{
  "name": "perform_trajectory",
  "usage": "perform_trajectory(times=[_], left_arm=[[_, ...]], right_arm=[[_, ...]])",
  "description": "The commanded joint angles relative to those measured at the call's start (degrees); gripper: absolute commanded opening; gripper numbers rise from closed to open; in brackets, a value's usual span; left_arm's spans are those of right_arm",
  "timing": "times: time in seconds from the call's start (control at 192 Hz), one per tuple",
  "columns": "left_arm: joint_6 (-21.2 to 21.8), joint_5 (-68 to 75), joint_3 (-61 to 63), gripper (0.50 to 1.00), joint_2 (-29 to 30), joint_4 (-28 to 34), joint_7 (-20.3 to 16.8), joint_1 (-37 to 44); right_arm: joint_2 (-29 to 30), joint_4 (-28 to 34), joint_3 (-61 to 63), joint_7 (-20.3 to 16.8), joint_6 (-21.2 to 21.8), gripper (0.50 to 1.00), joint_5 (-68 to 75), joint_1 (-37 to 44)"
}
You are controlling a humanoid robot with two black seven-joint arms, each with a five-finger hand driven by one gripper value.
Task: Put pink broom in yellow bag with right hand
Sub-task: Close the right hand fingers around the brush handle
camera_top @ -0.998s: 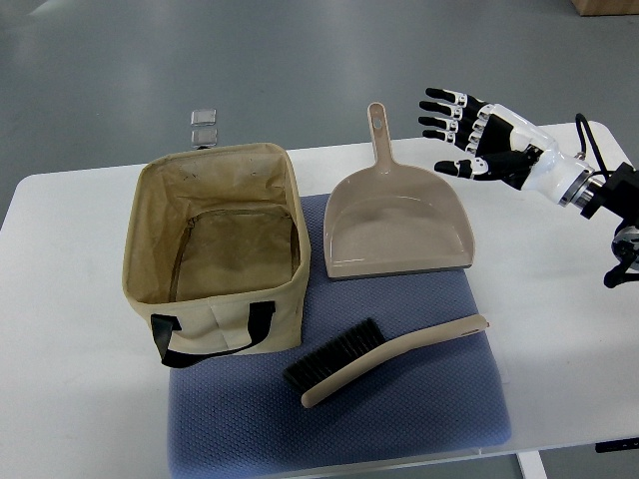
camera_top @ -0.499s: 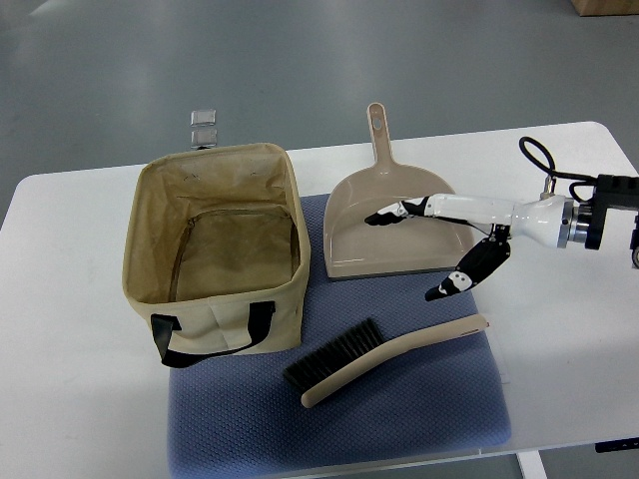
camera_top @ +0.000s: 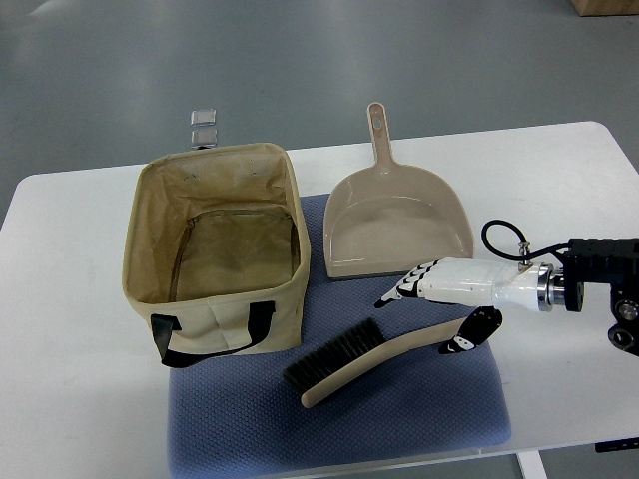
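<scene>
The pink-beige broom (camera_top: 374,360) with black bristles lies on the blue mat (camera_top: 399,424), its handle pointing right. The yellow-tan bag (camera_top: 135,239) stands open at the left, with nothing inside. My right hand (camera_top: 419,321) comes in from the right and hovers low over the handle end of the broom. Its fingers (camera_top: 399,290) stretch out on the far side of the handle and its thumb (camera_top: 469,334) is on the handle's end. The hand is open and holds nothing. The left arm is out of view.
A beige dustpan (camera_top: 394,230) lies just behind the hand, partly on the mat. The white table (camera_top: 70,399) ends close on all sides. Two small clear objects (camera_top: 204,128) sit beyond the table's far edge.
My right hand has come down from above the dustpan toward me and now sits over the broom's handle end. The broom, the bag and the dustpan have not moved.
</scene>
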Motion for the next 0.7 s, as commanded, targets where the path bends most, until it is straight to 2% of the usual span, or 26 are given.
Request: perform_trajectory(times=[0.0, 0.301, 0.442, 0.499, 0.582, 0.629, 0.697], left_arm=[[0.0, 0.0, 0.0, 1.000, 0.0, 0.0, 0.0, 0.0], [0.0, 0.0, 0.0, 1.000, 0.0, 0.1, 0.0, 0.0], [0.0, 0.0, 0.0, 1.000, 0.0, 0.0, 0.1, 0.0], [0.0, 0.0, 0.0, 1.000, 0.0, 0.0, 0.0, 0.0], [0.0, 0.0, 0.0, 1.000, 0.0, 0.0, 0.0, 0.0], [0.0, 0.0, 0.0, 1.000, 0.0, 0.0, 0.0, 0.0], [0.0, 0.0, 0.0, 1.000, 0.0, 0.0, 0.0, 0.0]], right_arm=[[0.0, -0.2, -0.6, -0.7, -0.6, 0.825, -2.0, -0.1], [0.5, -0.7, -1.4, -1.7, -0.8, 0.776, -5.7, -0.5], [0.7, -1.5, -1.8, -3.2, -2.6, 0.756, -7.3, -0.6], [0.7, -1.8, -1.9, -3.2, -2.7, 0.731, -7.9, -0.6], [0.8, -2.1, -1.9, -3.2, -2.7, 0.721, -8.4, -0.7], [1.0, -2.3, -2.2, -3.2, -2.9, 0.693, -8.6, -0.7], [1.1, -2.5, -2.5, -3.3, -3.3, 0.684, -8.7, -0.6]])
